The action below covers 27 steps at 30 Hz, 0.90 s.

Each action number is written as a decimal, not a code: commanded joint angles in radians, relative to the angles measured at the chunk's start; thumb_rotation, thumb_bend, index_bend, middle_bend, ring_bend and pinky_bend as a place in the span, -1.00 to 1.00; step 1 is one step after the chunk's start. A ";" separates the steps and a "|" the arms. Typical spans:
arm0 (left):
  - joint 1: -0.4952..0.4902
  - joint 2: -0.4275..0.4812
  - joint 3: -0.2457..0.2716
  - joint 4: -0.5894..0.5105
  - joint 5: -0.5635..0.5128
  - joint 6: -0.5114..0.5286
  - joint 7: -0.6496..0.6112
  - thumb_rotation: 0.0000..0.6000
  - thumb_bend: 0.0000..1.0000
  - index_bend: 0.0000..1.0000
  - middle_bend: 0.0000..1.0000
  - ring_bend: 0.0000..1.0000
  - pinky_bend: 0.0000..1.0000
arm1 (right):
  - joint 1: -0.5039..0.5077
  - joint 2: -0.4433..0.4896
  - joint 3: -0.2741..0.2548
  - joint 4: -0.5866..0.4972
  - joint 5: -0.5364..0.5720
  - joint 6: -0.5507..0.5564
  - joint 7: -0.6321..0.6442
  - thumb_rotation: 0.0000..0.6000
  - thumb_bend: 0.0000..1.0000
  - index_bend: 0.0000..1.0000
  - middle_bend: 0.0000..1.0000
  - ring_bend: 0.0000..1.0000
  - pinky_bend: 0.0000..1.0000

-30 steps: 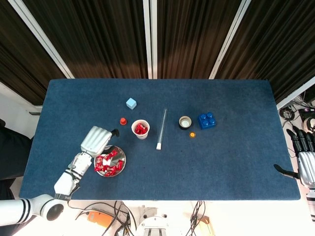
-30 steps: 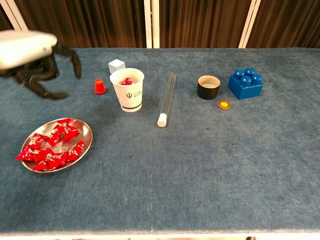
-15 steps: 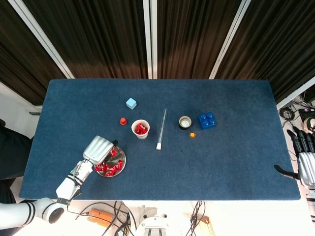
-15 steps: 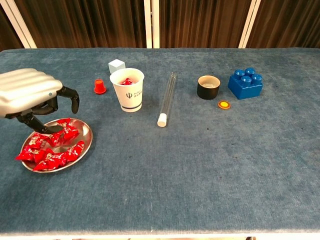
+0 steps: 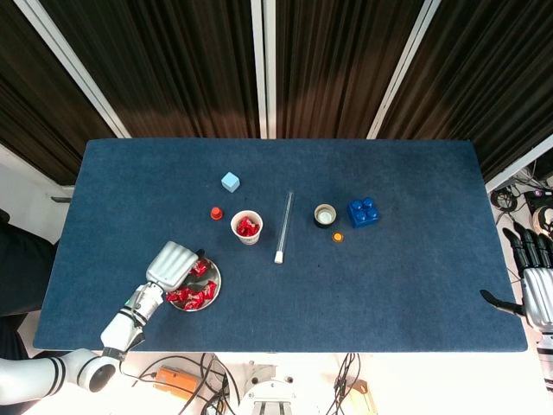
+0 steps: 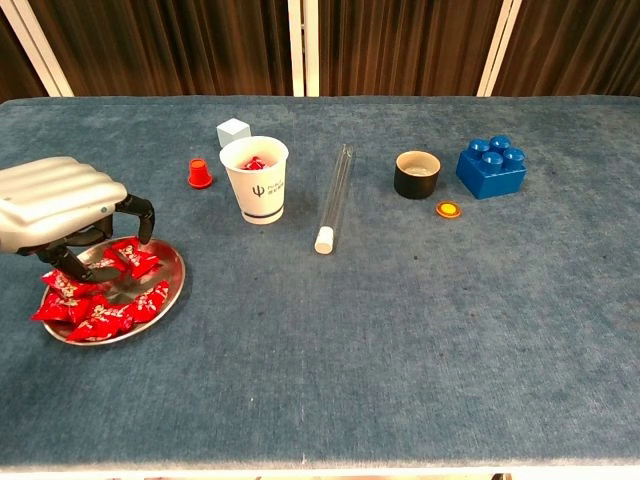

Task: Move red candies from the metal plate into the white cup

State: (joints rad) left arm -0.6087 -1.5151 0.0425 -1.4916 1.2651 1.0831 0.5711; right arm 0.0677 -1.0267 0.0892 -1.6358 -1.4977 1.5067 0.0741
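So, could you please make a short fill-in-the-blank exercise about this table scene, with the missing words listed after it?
1. The left hand is lowered over the metal ____, among the red candies.
2. The white cup already contains at least one ____ candy.
3. The clear tube lies between the white cup and the ____ pot.
4. The small orange cap lies on the table in front of the ____ brick.

Missing words: plate; red; black; blue
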 commanded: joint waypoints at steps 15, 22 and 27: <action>0.002 0.011 -0.021 -0.012 -0.036 -0.084 -0.069 1.00 -0.22 0.08 0.88 0.72 0.70 | -0.003 0.002 -0.001 -0.003 0.004 0.001 -0.001 1.00 -0.66 -1.00 -1.00 -1.00 -1.00; 0.004 0.055 -0.051 -0.089 -0.031 -0.081 -0.137 1.00 -0.18 0.16 0.88 0.72 0.70 | -0.006 0.002 -0.001 0.001 0.004 0.004 0.007 1.00 -0.65 -1.00 -1.00 -1.00 -1.00; -0.008 0.111 -0.119 -0.167 -0.024 -0.064 -0.232 1.00 -0.18 0.16 0.88 0.72 0.70 | -0.010 0.003 -0.001 0.005 0.003 0.011 0.013 1.00 -0.65 -1.00 -1.00 -1.00 -1.00</action>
State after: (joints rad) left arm -0.6100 -1.4264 -0.0493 -1.6307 1.2365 1.0105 0.3702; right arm 0.0578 -1.0241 0.0883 -1.6303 -1.4950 1.5178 0.0873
